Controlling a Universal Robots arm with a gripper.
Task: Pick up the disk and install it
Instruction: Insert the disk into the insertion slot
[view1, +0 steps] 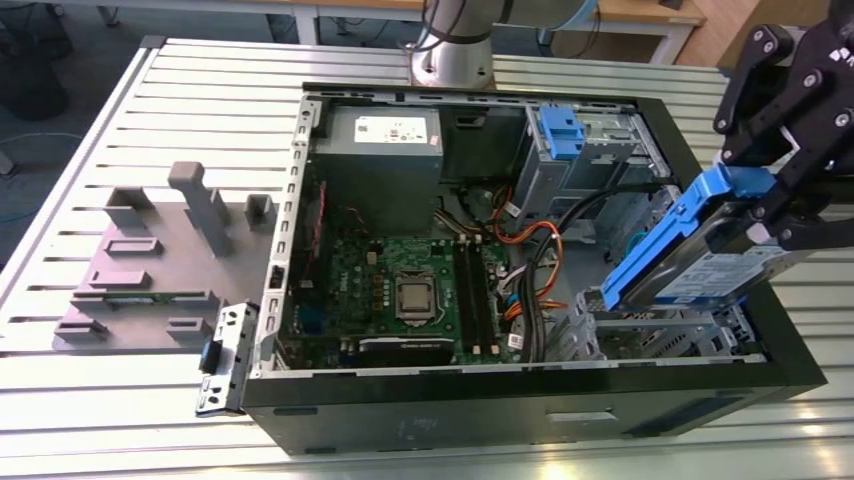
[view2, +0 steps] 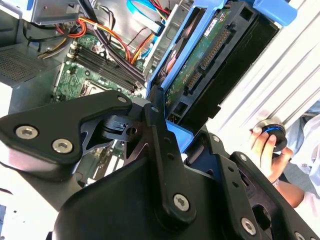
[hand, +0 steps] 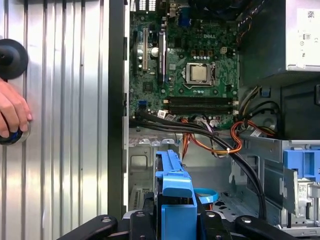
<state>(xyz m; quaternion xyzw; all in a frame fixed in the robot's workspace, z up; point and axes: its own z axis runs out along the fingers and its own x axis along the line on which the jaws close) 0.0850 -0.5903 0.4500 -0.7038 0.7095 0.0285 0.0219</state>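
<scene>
So the disk (view1: 705, 258) is already off the table and up in the air, clamped between the fingers of the gripper (view1: 787, 215), hanging tilted over the right end of the open computer case (view1: 534, 400) in the exterior view. It's held on edge rather than flat, which I'd guess is so it can go into the metal drive bay (view1: 654, 335) sitting right below it at the case's near right corner; it isn't seated in anything yet, just near the bay. In the second wrist view you can see the disk's underside, green circuit board and connector facing out, with the blue bracket (view2: 172, 75) wrapped around it, and the black fingers (view2: 155, 130) pinching that bracket end. The motherboard (view1: 400, 285) lies flat in the middle of the case, with a bundle of orange and black cables (view1: 534, 250) running between it and the bay, so the drive probably needs to stay clear of those. There's also a person's hand (hand: 12, 112) resting on a black knob thing out on the slatted table (hand: 65, 125), well apart from the case.
</scene>
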